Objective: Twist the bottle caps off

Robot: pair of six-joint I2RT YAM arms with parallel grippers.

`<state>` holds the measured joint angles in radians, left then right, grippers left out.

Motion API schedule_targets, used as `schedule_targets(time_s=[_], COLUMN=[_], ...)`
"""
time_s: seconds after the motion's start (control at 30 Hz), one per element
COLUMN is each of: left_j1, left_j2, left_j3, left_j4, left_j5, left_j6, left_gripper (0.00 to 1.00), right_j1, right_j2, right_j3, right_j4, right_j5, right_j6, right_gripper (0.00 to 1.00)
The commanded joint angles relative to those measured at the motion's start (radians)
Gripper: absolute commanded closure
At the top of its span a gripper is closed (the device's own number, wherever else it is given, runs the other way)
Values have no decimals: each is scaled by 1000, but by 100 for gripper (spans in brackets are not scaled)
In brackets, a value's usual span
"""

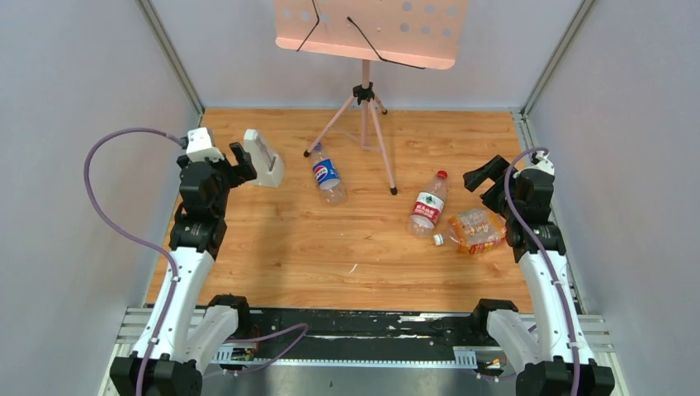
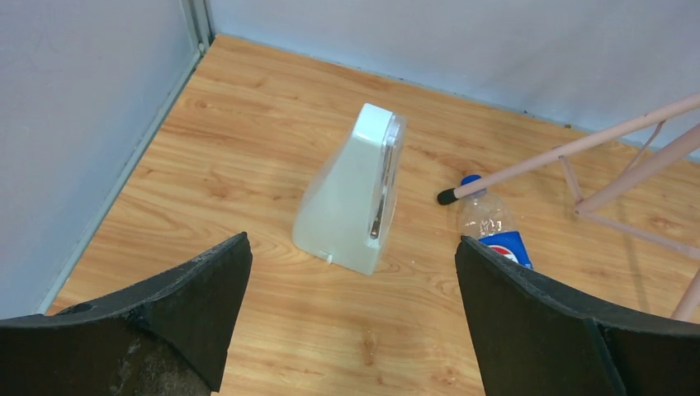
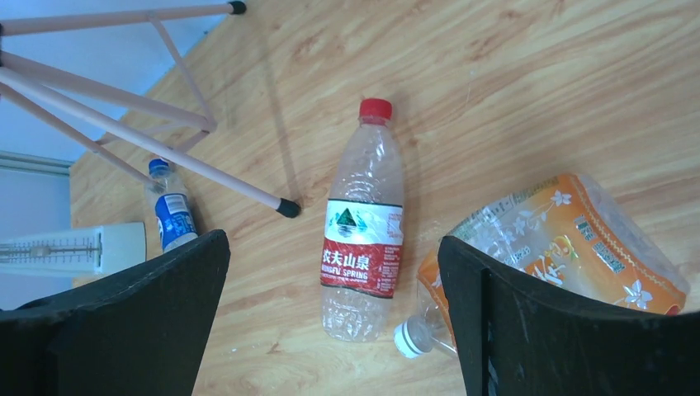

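Note:
Three clear bottles lie on the wooden table. The Pepsi bottle [image 1: 328,179] with its blue cap [image 1: 318,148] lies near the stand's foot; it also shows in the left wrist view [image 2: 494,228]. The red-labelled bottle [image 1: 428,205] has a red cap [image 1: 442,175] and shows in the right wrist view [image 3: 364,227]. The squat orange bottle [image 1: 477,230] has a white cap [image 1: 438,240], which shows in the right wrist view [image 3: 407,337]. My left gripper [image 1: 244,165] is open and empty above the pale block. My right gripper [image 1: 487,177] is open and empty above the orange bottle.
A pale grey upright block [image 1: 264,157] stands at the back left, right by my left gripper. A pink music stand's tripod [image 1: 363,124] stands at the back middle, one leg's foot [image 1: 394,191] between the Pepsi and red-labelled bottles. Grey walls enclose the table.

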<state>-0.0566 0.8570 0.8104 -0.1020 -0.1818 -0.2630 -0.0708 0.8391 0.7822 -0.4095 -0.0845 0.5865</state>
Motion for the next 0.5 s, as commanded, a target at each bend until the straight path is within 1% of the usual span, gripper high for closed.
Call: schedule_targets(time_s=[0.0, 0.07, 0.1, 0.2, 0.23, 0.3, 0.33, 0.37, 0.43, 0.47], left_j1=[8, 7, 7, 7, 8, 7, 7, 7, 8, 8], left_j2=[-65, -89, -93, -101, -105, -119, -131, -137, -150, -153], left_j3=[-26, -20, -16, -11, -10, -6, -10, -19, -23, -23], left_j4=[59, 30, -10, -72, -114, -195, -204, -197, -177, -178], left_j5=[-52, -120, -138, -177, -192, -252, -266, -255, -173, -134], left_j6=[-49, -117, -168, -225, -284, -356, -358, -327, -247, -234], left_gripper=[0, 0, 0, 0, 0, 0, 0, 0, 0, 0], right_j1=[3, 2, 2, 2, 2, 2, 3, 2, 2, 2], right_j2=[18, 26, 30, 36, 37, 36, 34, 31, 28, 27], right_j3=[-17, -22, -23, -23, -22, -18, -17, -17, -18, -22], right_j4=[-20, -25, -28, -31, -36, -51, -66, -80, -102, -104], right_j5=[-27, -35, -38, -40, -34, -9, 18, 52, 125, 144], right_j6=[43, 53, 59, 76, 81, 87, 93, 105, 124, 126], right_gripper=[0, 0, 0, 0, 0, 0, 0, 0, 0, 0])
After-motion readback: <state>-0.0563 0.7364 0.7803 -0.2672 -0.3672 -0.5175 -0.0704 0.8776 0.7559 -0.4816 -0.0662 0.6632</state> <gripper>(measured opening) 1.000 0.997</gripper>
